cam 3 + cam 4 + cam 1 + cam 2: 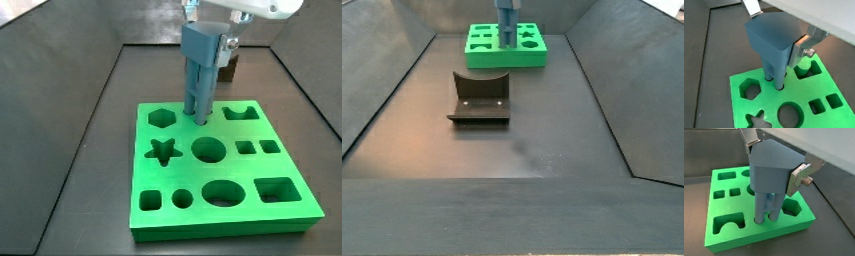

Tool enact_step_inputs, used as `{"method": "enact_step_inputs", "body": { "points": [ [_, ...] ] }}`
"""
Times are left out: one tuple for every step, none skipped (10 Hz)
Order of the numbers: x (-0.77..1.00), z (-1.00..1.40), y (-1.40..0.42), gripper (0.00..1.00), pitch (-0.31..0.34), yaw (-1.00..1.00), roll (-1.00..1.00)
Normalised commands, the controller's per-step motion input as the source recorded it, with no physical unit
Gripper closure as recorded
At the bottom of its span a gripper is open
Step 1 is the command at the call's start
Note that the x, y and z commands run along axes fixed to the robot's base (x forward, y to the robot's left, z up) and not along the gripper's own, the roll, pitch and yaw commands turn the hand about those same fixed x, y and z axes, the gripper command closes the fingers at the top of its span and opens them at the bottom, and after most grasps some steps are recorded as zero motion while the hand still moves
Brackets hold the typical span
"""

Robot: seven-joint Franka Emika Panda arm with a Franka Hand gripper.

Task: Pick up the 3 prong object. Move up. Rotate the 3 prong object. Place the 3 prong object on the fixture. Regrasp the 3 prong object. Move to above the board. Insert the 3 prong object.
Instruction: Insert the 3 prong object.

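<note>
The blue-grey 3 prong object [771, 42] stands upright, its prong tips in small holes of the bright green board [804, 117]. My gripper [776, 24] is shut on its wide top end, silver fingers [800, 46] on either side. It shows the same in a wrist view [772, 175], with the prongs down in the board [744, 235]. In a side view the piece [201, 70] stands near the board's far edge [221, 215]. The dark fixture [480, 98] stands apart from the board [536, 55], with nothing on it.
The board has star, hexagon, circle, oval and square cut-outs around the piece. Dark sloping walls [389, 90] enclose the grey floor. A dark object [230, 70] stands behind the board.
</note>
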Motion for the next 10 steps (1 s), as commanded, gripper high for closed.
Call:
{"method": "enact_step_inputs", "body": {
  "points": [
    [0.12,-0.34,-0.04,1.0,0.0,-0.05,0.03],
    [0.08,-0.29,-0.02,1.0,0.0,-0.05,0.03],
    [0.1,-0.33,-0.06,1.0,0.023,-0.07,0.12],
    [0.16,-0.53,-0.19,1.0,0.083,-0.06,0.32],
    [0.22,-0.53,-0.23,1.0,0.096,-0.05,0.37],
    [0.17,-0.49,-0.23,1.0,0.081,-0.07,0.4],
    [0.23,-0.61,-0.2,1.0,0.049,-0.04,0.35],
    [0.0,-0.17,0.0,1.0,0.001,0.0,0.13],
    [0.0,0.0,0.0,1.0,0.001,0.0,-0.01],
    [0.0,0.0,0.0,1.0,0.0,0.0,0.0]
  ]
}}
